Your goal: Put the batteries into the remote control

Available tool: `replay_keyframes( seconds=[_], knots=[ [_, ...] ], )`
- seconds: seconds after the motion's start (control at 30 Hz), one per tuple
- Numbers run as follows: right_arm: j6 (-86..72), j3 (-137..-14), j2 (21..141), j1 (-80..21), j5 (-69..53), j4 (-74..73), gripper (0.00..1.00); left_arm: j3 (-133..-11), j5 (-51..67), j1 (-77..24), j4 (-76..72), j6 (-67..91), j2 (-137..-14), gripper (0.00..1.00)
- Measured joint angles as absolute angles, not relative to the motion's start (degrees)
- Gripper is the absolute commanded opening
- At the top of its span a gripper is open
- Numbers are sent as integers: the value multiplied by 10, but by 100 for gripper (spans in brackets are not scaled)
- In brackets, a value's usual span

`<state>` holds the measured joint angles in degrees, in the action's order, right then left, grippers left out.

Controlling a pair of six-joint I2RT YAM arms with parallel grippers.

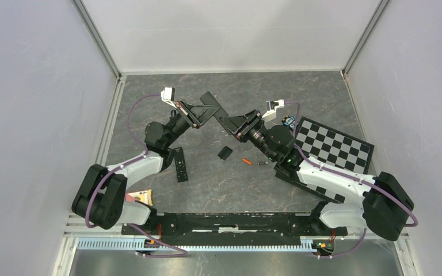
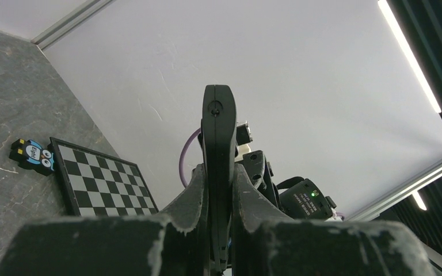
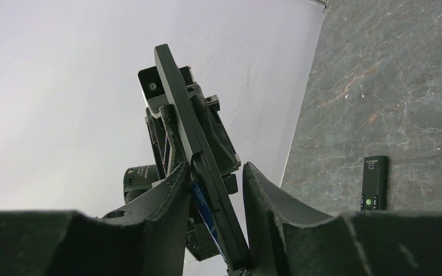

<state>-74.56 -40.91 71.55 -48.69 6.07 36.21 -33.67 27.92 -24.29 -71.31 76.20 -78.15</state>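
Orange battery [image 1: 245, 160] and dark battery [image 1: 262, 163] lie loose on the table [image 1: 311, 95], near each other, in front of the right arm. A blue strip [image 3: 202, 204] with white lettering shows on the raised remote control [image 3: 171, 86]. It is probably the third battery already seated, but this cannot be confirmed from the edge-on view.

The remote control is held clear of the table, between the two arms. The left gripper [image 2: 218, 178] is clamped tight across its flat faces. The right gripper [image 3: 216, 172] straddles the same remote with its jaws apart: one finger [image 3: 164, 195] is against the remote, and a gap shows at the other. It is not gripping.

The small black cover [image 1: 225, 152] lies just beside the orange battery. A second remote [image 3: 375, 183] rests flat by the left arm, well apart. A checkerboard [image 2: 103, 178] lies at the right.

Judgement: the step in hand is a two-handed steadying or regrip of the remote.

- Close the right jaws squarely on the remote's flat faces, avoiding the blue strip, so nothing is levered out.
- Keep the left clamp firm until the right has purchase.
- Leave the compartment turned upward and unobstructed for the two batteries on the table.
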Motion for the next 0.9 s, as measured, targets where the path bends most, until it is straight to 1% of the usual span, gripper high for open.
replay_keyframes(
  seconds=[0.13,0.27,0.37,0.43,0.47,0.53,0.57,0.6,0.67,0.77,0.83,0.9],
  knots=[
    [-747,-409,717,-486,59,368,37,-337,274,-243,-712,770,-781,2],
    [-748,-405,717,-486,56,379,31,-337,272,-243,-711,786,-781,2],
    [-748,-404,718,-486,52,389,31,-337,271,-243,-709,797,-780,2],
    [-748,-404,720,-486,50,396,34,-337,270,-243,-708,802,-778,2],
    [-748,-404,720,-486,49,398,39,-337,269,-243,-707,804,-777,2],
    [-748,-404,720,-486,47,402,58,-337,268,-243,-705,809,-774,2],
    [-749,-404,720,-486,45,404,71,-337,268,-243,-703,808,-772,2],
    [-747,-404,720,-486,43,408,78,-337,270,-244,-702,808,-772,2],
    [-747,-403,720,-486,40,419,86,-337,271,-246,-698,808,-772,2],
    [-736,-388,711,-486,41,441,87,-337,271,-246,-690,808,-772,2],
    [-730,-374,697,-486,46,443,83,-337,271,-247,-690,808,-772,2],
    [-725,-361,679,-486,52,441,76,-337,271,-247,-690,808,-772,2]
  ],
)
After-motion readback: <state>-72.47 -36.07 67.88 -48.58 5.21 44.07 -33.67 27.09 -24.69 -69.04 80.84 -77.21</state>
